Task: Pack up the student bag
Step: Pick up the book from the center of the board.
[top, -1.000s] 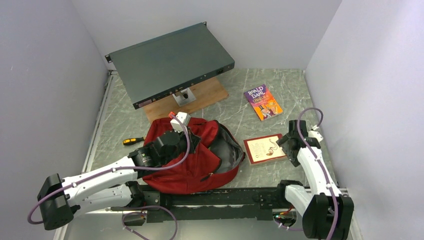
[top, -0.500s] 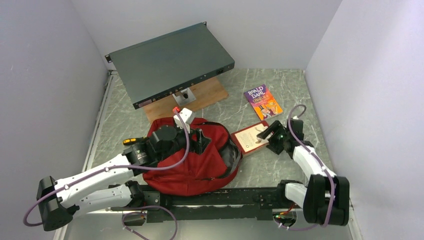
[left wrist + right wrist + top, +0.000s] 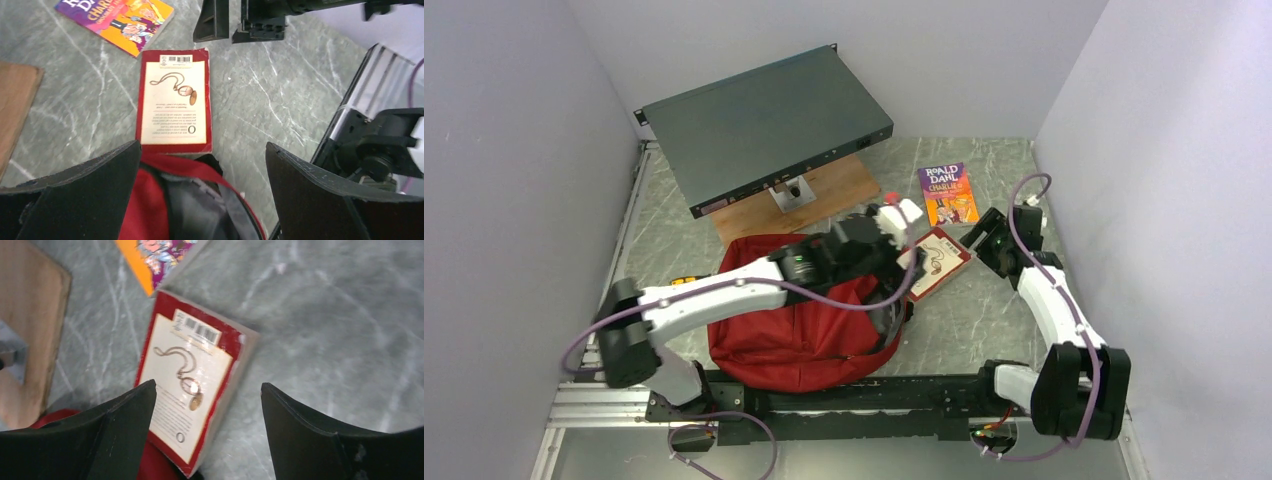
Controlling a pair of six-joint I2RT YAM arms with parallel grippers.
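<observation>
The student bag (image 3: 799, 335), dark red with a grey lining, lies at the front centre with its mouth (image 3: 200, 210) gaping to the right. A red-bordered book (image 3: 939, 262) lies face down, its near corner resting on the bag's rim (image 3: 180, 162). My left gripper (image 3: 896, 262) hangs open over that rim, and its wrist view shows nothing between the fingers (image 3: 85, 195). My right gripper (image 3: 980, 238) stands open just behind the book's far end, with the book (image 3: 192, 385) below the gap and untouched. A colourful Roald Dahl book (image 3: 946, 193) lies flat further back.
A dark-grey rack unit (image 3: 764, 125) leans on a wooden board (image 3: 829, 190) at the back left. A yellow-handled screwdriver (image 3: 682, 281) peeks out left of the bag. Walls close in on both sides, and a metal rail (image 3: 844, 395) runs along the near edge.
My left gripper opened and swung from the bag's middle to its right rim. The right gripper pushed the red-bordered book up to the bag. The Roald Dahl book shifted back slightly.
</observation>
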